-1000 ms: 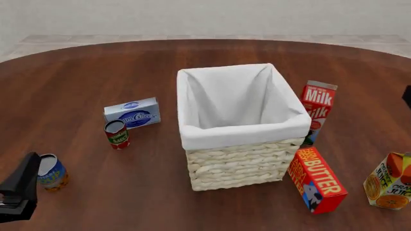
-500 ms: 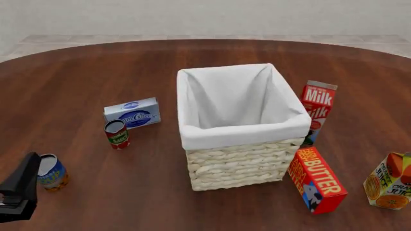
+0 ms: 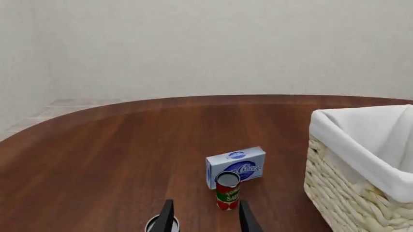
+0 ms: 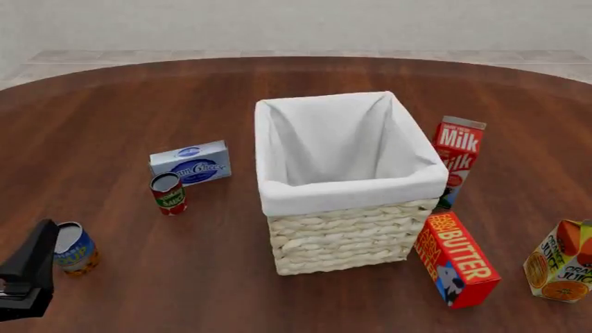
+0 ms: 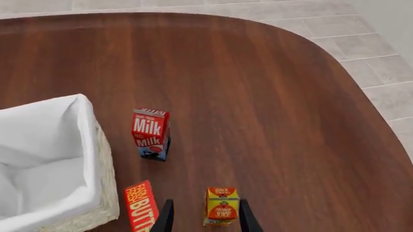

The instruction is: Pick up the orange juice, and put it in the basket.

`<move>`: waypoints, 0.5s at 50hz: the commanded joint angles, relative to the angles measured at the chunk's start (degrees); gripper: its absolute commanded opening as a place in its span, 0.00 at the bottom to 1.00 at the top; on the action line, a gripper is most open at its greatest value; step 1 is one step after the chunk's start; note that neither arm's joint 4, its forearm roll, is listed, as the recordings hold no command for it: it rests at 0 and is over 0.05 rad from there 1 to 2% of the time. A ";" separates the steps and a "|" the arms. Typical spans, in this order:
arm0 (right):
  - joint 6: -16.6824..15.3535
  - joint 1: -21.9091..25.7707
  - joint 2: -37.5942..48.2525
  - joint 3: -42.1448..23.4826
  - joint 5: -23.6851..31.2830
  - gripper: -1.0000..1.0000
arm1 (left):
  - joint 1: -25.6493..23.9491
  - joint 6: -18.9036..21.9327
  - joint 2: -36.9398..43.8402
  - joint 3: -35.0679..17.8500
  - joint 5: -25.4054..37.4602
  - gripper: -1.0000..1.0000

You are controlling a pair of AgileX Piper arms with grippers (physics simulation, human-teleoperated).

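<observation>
On the dark wooden table point(image 4: 120, 104) we see the orange juice point(image 4: 561, 261) standing near right, well clear of the basket point(image 4: 351, 201), and our right end effector point(image 5: 203, 217), fingers apart and empty above it, could nudge the Butter box point(image 4: 456, 259).

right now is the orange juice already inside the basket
No, in the front view the orange juice stands on the table to the right of the basket, whose white lining holds nothing.
</observation>
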 commanded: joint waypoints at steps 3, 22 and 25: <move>0.65 -1.43 -0.53 1.40 1.63 1.00 | 0.00 0.00 0.00 0.00 0.00 1.00; -0.83 -5.99 -2.62 9.07 1.97 1.00 | 0.00 0.00 0.00 0.00 0.00 1.00; -1.20 -6.18 -2.75 10.04 1.43 1.00 | 0.00 0.00 0.00 0.00 0.00 1.00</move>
